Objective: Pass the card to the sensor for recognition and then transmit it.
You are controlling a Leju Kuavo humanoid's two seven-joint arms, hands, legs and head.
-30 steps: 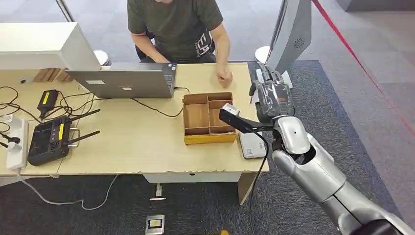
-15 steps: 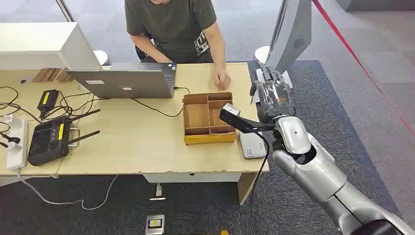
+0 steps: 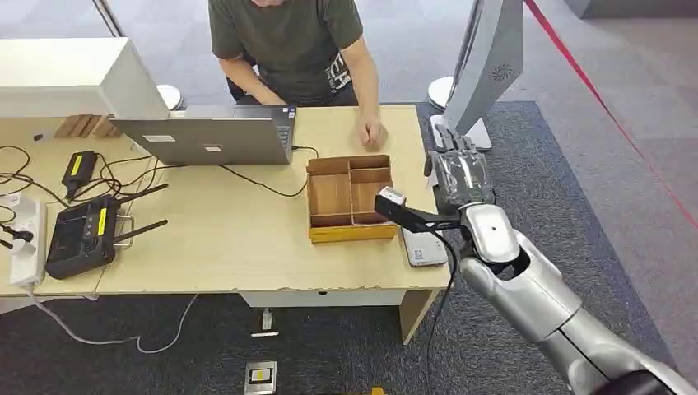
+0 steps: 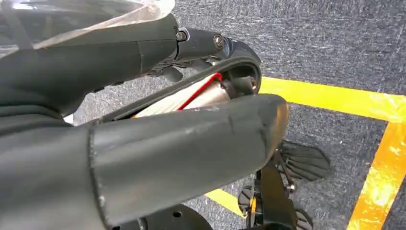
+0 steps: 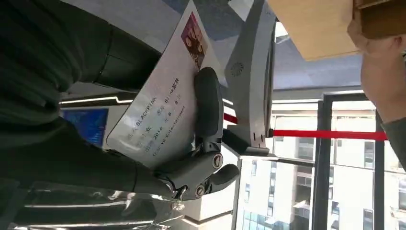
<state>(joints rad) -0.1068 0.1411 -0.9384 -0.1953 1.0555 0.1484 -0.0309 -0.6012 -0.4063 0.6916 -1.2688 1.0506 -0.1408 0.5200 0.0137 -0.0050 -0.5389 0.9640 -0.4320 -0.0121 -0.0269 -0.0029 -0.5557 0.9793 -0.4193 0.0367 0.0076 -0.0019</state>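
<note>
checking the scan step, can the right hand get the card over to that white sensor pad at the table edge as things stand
Probably yes. The right hand holds the card just beyond the table's right edge, and the white sensor pad lies close beside the forearm with nothing on it. The cardboard tray sits clear to its left.

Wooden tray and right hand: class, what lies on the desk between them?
In the head view, a white card reader lies between the wooden tray and right hand.

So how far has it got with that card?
Picked up: the right hand holds the card. In hand: it hangs beside the table, with the white reader near the table's edge. Left: getting it read, then passing it to the person.
</note>
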